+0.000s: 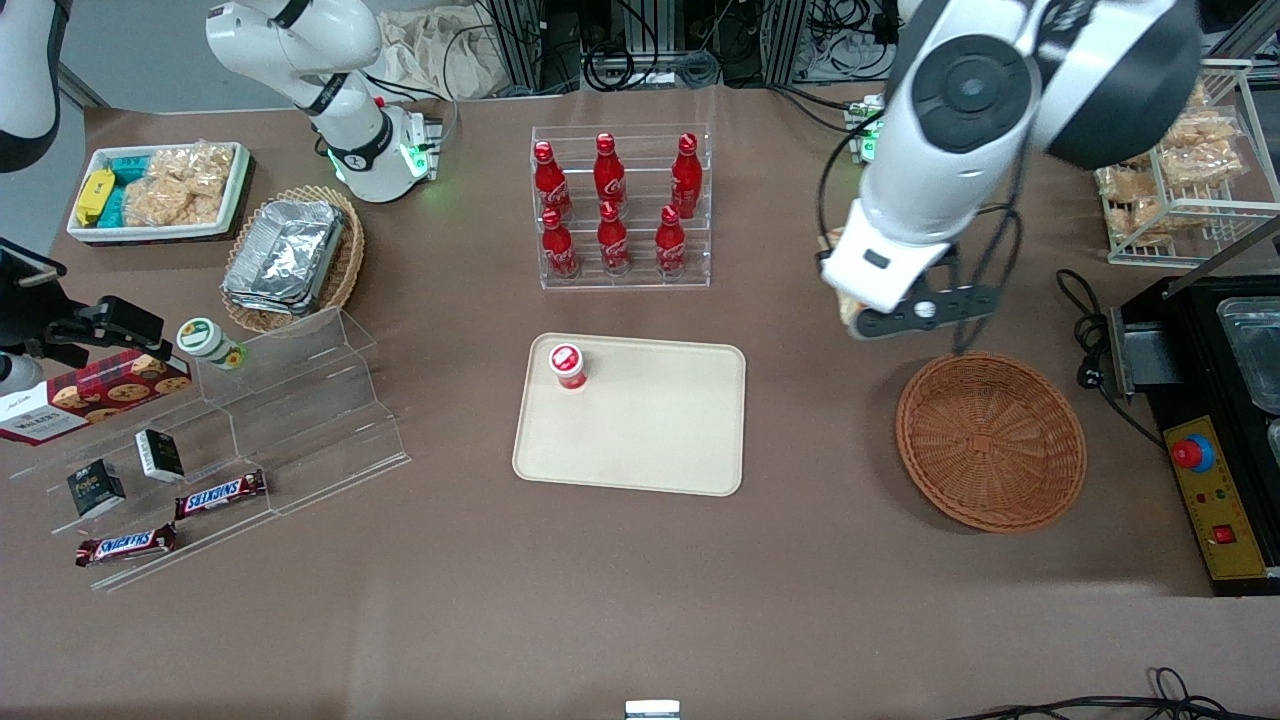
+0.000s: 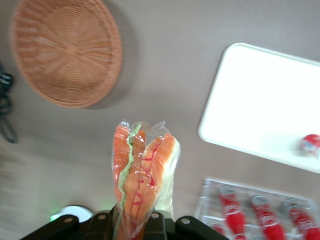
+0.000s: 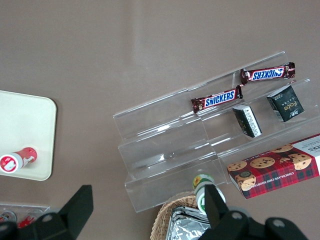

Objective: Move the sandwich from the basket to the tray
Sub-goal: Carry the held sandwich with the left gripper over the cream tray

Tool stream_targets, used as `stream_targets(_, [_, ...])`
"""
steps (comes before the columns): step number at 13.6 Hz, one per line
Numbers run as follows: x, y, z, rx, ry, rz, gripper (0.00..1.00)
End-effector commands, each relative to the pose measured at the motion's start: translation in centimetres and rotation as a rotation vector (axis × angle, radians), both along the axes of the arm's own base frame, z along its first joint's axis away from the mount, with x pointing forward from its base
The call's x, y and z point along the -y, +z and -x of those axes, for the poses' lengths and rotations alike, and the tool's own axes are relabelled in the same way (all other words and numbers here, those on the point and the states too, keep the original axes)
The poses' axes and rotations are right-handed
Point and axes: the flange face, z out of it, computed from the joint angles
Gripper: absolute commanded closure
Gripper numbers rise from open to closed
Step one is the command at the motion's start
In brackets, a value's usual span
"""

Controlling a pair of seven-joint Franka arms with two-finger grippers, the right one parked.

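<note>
Above bare table, tool (image 2: 134, 222) clamps plastic-wrapped wedge sandwich (image 2: 142, 175).

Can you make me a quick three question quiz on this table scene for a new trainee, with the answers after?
1. True or false: the sandwich lies in the basket.
2. What stands on the tray?
A. a foil container
B. a red bottle
C. a Snickers bar
3. Fill in: the gripper is shut on the ____, up above the table beside the basket.

Key
1. False. The basket holds nothing; the sandwich is in the gripper.
2. B. One red bottle stands in a corner of the tray.
3. sandwich
</note>
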Motion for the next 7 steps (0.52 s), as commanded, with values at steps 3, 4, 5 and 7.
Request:
stream_targets(3, [5.2, -8.2, -3.2, 0.024, 0.108, 0.061, 1.0])
stream_targets(4, [6.2, -10.1, -3.6, 0.028, 0.119, 0.066, 1.0])
stream_targets(5, [7.1, -12.2, -4.0, 0.035, 0.136, 0.07, 1.0])
stream_targets(7, [9.0, -16.7, -4.7, 0.045, 0.146, 0.072, 1.0])
